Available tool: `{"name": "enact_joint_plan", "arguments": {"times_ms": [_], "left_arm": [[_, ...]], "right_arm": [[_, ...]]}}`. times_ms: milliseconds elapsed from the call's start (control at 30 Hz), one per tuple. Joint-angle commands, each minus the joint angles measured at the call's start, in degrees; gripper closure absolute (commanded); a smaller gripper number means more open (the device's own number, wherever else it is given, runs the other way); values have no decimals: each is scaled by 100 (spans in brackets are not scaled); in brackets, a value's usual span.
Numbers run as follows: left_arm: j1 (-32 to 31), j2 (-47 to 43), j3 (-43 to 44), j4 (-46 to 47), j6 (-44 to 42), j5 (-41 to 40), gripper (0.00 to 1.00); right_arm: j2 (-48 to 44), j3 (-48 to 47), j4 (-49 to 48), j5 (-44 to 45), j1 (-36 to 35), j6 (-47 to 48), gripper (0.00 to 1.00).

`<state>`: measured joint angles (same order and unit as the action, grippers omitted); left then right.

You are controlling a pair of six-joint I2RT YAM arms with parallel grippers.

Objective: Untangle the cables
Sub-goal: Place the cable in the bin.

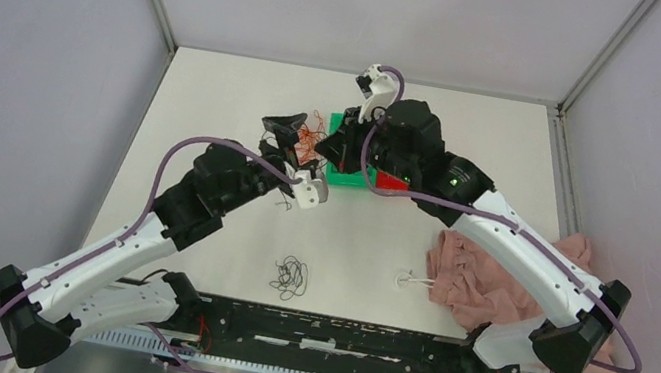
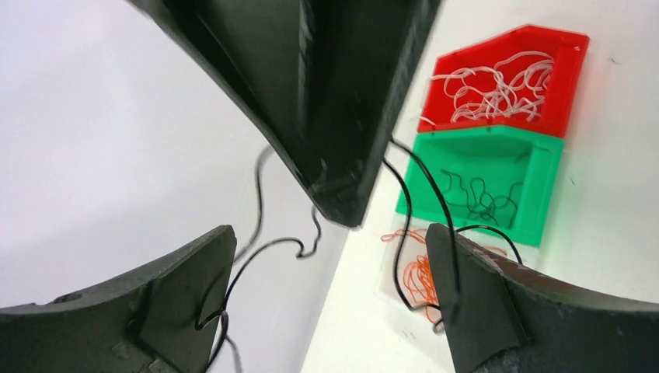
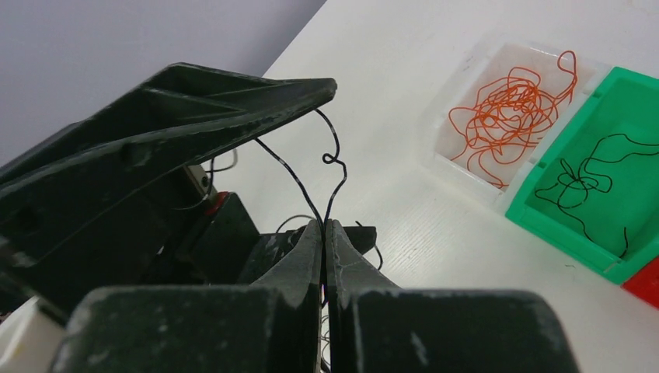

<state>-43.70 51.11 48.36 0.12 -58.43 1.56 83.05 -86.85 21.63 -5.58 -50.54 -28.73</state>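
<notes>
My right gripper [image 3: 325,227] is shut on thin black cables [image 3: 332,163] that rise in curly strands from between its fingers. These black cables [image 2: 268,250] hang from its tip in the left wrist view and drape over both fingers of my left gripper [image 2: 330,260], which stands wide open around that tip. The two grippers meet above the table's far middle, the left gripper [image 1: 287,131] just left of the bins. A loose black tangle [image 1: 289,277] lies near the front, and a white cable [image 1: 412,281] to its right.
A clear bin holds orange cables [image 3: 509,109]. Beside it a green bin [image 2: 536,225] holds black cables and a red bin [image 2: 571,85] holds white ones. A pink cloth [image 1: 484,273] lies at the right under the right arm. Grey walls enclose the table.
</notes>
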Motion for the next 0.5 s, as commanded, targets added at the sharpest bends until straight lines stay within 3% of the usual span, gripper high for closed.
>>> {"name": "enact_joint_plan", "arguments": {"times_ms": [0, 233, 467], "left_arm": [[119, 40, 370, -522, 568, 288, 6], [182, 251, 1064, -1258, 927, 1009, 39], [304, 543, 1482, -1740, 1506, 1619, 85]], "right_arm": [[-419, 128, -352, -152, -21, -148, 100], [-624, 392, -399, -309, 28, -311, 100], [-1027, 961, -871, -589, 254, -653, 100]]}}
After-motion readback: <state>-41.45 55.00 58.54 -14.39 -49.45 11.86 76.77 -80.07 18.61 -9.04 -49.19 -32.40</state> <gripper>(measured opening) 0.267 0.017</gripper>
